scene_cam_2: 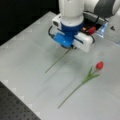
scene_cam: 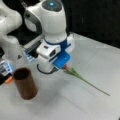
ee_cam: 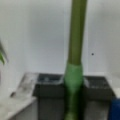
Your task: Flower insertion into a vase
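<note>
The pincer (ee_cam: 73, 82), well above the pale grey bench (scene_cam: 100, 62), is clamped on the thin green stem of a flower (scene_cam_2: 58, 60) whose long axis runs away from it along the bench. The vase (scene_cam: 25, 83), a straight-sided brown wood-look cylinder with a dark hollow, stands upright toward a front view's bottom left of the pincer. A second flower (scene_cam_2: 86, 80), red-headed with slim leaves, lies flat well apart from it.
</note>
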Robot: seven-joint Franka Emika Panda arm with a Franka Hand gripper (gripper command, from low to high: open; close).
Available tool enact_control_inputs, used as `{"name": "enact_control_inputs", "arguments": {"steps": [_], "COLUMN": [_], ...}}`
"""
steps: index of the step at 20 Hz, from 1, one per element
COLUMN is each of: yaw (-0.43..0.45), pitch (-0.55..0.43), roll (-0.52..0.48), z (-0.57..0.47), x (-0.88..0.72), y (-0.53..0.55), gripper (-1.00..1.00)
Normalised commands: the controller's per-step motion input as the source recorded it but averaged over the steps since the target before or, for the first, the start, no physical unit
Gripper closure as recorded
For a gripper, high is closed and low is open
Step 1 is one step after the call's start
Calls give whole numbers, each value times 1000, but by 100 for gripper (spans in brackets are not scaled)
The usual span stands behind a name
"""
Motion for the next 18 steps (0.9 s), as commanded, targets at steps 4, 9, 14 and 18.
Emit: {"name": "enact_control_inputs", "arguments": {"steps": [4, 9, 14, 18], "yaw": [94, 97, 189, 145], "pitch": [88, 100, 42, 60], "roll": [85, 101, 127, 161], "z": [365, 459, 451, 305], "x": [-46, -75, -83, -122], "y": [-190, -139, -129, -154], "gripper": [100, 100, 100, 100]}}
